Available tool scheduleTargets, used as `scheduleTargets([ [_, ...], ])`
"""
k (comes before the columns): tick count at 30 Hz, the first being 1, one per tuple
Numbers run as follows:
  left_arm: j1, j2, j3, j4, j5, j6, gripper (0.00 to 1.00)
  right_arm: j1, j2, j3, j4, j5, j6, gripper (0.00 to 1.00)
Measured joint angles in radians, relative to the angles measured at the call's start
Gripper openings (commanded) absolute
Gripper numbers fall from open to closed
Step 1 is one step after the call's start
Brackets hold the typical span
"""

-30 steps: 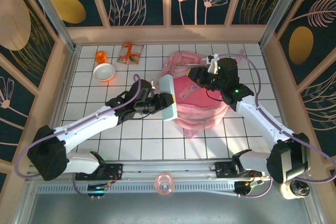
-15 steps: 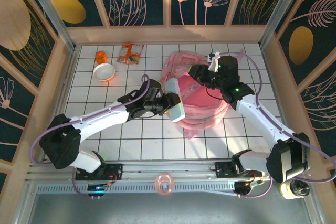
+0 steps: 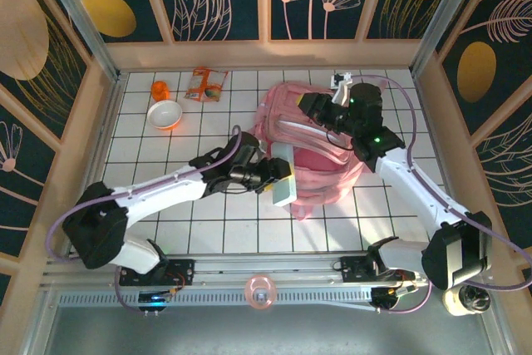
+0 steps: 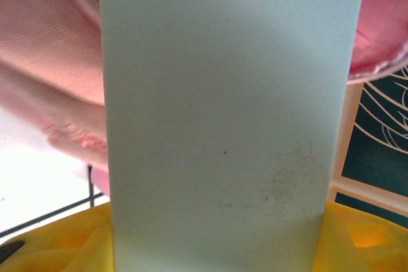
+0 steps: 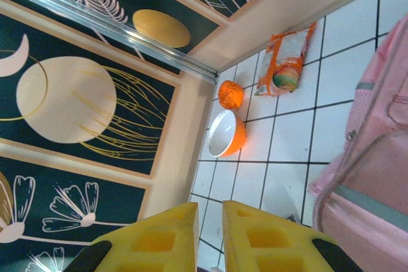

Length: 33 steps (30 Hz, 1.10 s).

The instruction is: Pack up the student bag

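Mint box [image 3: 283,175] now lower, beside student bag [image 3: 326,164]

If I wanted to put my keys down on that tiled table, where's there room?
Bare tiles: the near strip below the left arm and the student bag, and the left side between that arm and the orange bowl. Crowded: mid-table, where the left pincer holds a pale box at the bag, and around the bowl and snack packet.

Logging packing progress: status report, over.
Left gripper clamps book at backpack near side. Right gripper nearly shut at backpack top. Book not inside yet. Flap partly covers opening.
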Motion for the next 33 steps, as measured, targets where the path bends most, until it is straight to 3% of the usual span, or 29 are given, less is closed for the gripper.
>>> scheduleTargets([
  [3,0.0,0.082,0.067,0.004,0.003,0.001,0.53,0.001,0.0,0.004,0.004,-0.006,0.0,0.2],
  [10,0.0,0.144,0.121,0.008,0.0,0.004,0.53,0.002,-0.008,0.009,-0.114,0.017,-0.093,0.43],
  [16,0.0,0.154,0.121,0.025,-0.007,-0.004,0.53,0.0,-0.11,-0.016,-0.261,0.116,-0.393,0.52],
  [21,0.001,0.158,0.121,0.026,-0.013,-0.004,0.53,-0.002,-0.237,-0.059,-0.31,0.164,-0.693,0.66],
  [26,0.003,0.158,0.121,0.026,-0.021,-0.004,0.53,-0.003,-0.256,-0.091,-0.355,0.206,-0.908,0.66],
  [33,0.004,0.171,0.129,0.029,-0.043,-0.004,0.53,-0.003,-0.157,-0.099,-0.412,0.283,-1.054,0.68],
])
